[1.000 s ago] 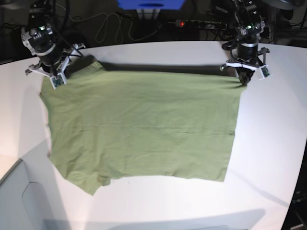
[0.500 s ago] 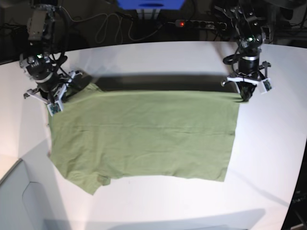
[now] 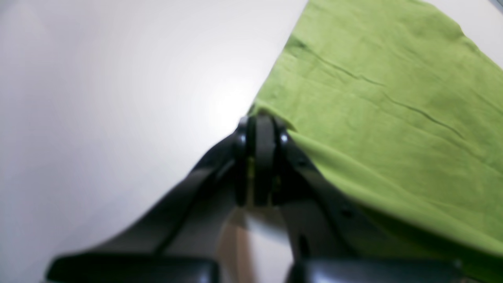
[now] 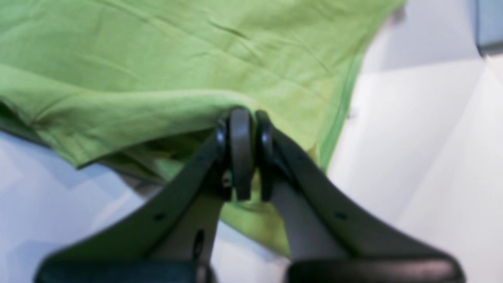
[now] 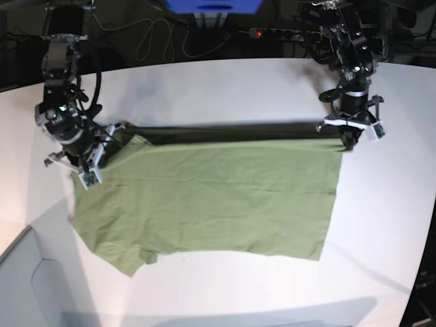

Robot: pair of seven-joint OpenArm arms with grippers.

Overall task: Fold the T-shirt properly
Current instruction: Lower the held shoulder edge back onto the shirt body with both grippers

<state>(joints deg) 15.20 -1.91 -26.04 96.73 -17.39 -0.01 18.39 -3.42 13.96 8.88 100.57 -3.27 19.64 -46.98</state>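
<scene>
The T-shirt (image 5: 204,197) is lying spread across the middle of the white table (image 5: 225,82), with its far edge lifted off the surface by 2 arms. From the shirt's centre in the base view, the left gripper (image 5: 349,139) is pinching the corner at about 2 o'clock, and the right gripper (image 5: 92,163) is pinching the corner at about 10 o'clock. Between them the raised hem is running as a taut, nearly straight line, and a dark band of shaded cloth is hanging down just behind it.

In the left wrist view the left gripper (image 3: 259,129) is showing its jaws pressed tight together, with a thin edge of green cloth (image 3: 393,118) caught between them; the fabric is stretching away toward 2 o'clock, creased by a couple of long faint lines.

In the right wrist view the right gripper (image 4: 243,122) is likewise clamped narrow on the cloth (image 4: 157,63), which is bunching into a fold at the tips and draping down toward 8 o'clock, where a loose flap is hanging over the table.

The near part of the shirt is resting flat, its lower left corner pointing toward 7 o'clock, with a small folded-over patch near that corner. A red-lit power strip (image 5: 276,33) is sitting beyond the table at 12 o'clock.
</scene>
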